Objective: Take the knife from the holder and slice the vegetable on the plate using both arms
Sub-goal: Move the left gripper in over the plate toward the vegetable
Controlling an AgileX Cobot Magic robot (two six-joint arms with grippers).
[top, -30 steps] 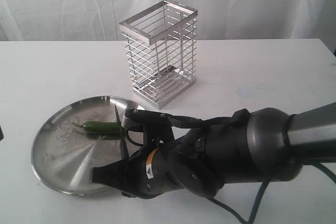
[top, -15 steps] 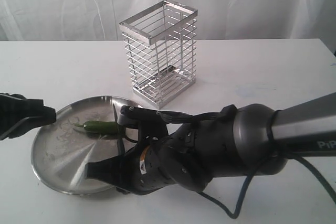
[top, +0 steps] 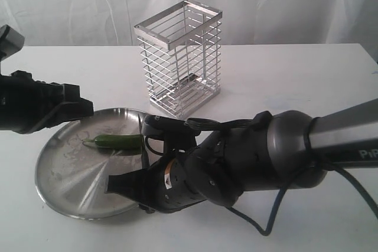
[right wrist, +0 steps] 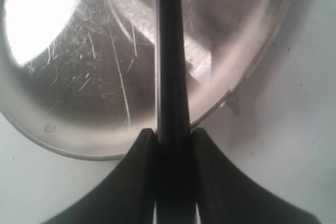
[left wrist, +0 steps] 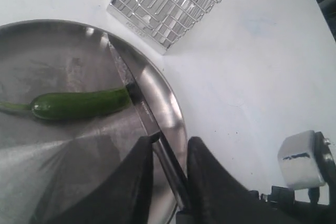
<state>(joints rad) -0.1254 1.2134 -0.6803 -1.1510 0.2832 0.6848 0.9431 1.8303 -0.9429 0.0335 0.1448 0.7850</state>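
The black knife stands blade-down over the right side of the steel plate. My right gripper is shut on its handle, which fills the gap between the fingers. The blade meets the thick end of the green vegetable, which lies across the plate with its stem pointing left. My left gripper hangs over the plate's back left rim. In the left wrist view its fingers stand a little apart, and the knife shows beyond the gap, not gripped. The wire holder stands behind, with no knife in it.
The bulky right arm covers the table in front and to the right of the plate, its cable trailing toward the front edge. A small silver box shows beside it. A white curtain hangs behind the table.
My left arm has come in from the left edge, lowering toward the plate's back rim. The right arm has carried the knife slightly right, to the vegetable's thick end.
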